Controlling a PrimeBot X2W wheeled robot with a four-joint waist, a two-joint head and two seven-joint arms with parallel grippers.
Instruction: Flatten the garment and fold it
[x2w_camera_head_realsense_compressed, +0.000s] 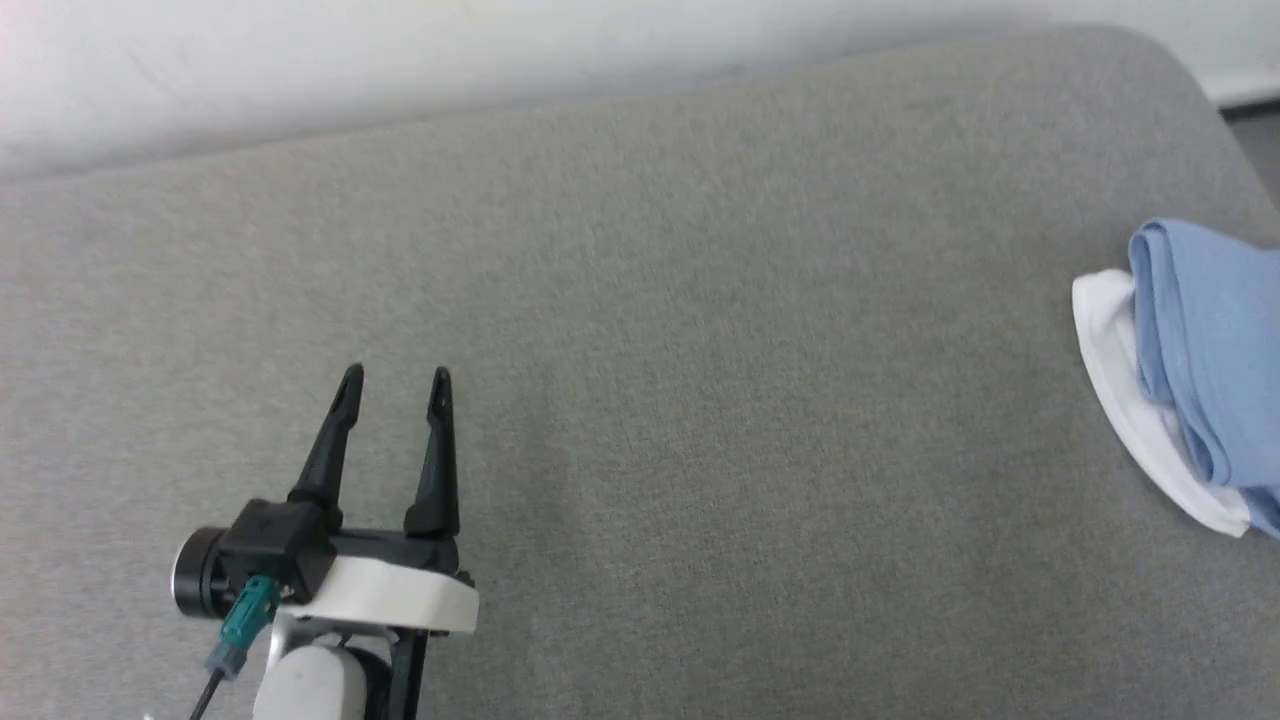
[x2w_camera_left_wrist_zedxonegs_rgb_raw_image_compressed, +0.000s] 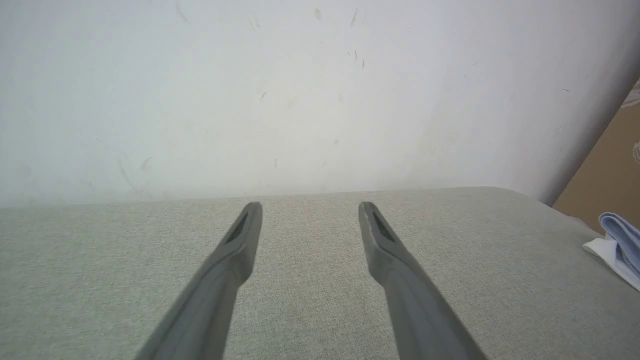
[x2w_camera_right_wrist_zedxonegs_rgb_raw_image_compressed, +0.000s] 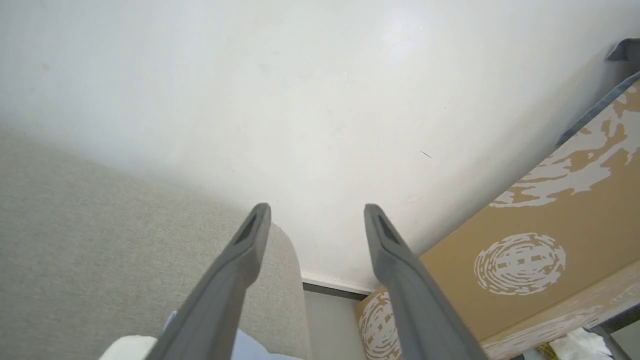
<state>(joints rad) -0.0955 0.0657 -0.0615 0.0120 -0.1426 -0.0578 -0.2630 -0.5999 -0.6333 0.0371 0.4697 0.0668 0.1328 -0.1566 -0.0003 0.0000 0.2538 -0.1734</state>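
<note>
Mostly grey cushion (x2w_camera_head_realsense_compressed: 700, 350), garment (x2w_camera_head_realsense_compressed: 1210, 340), white wall (x2w_camera_head_realsense_compressed: 300, 70)

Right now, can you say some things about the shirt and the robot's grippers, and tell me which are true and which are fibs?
1. The blue shirt lies on a grey cushion. True.
2. The left gripper is holding the shirt. False: it is open and empty, far from the shirt.
3. The shirt is spread out flat in the middle of the cushion. False: it lies in a bundle near the cushion's right end.
4. The right gripper is open. True.
</note>
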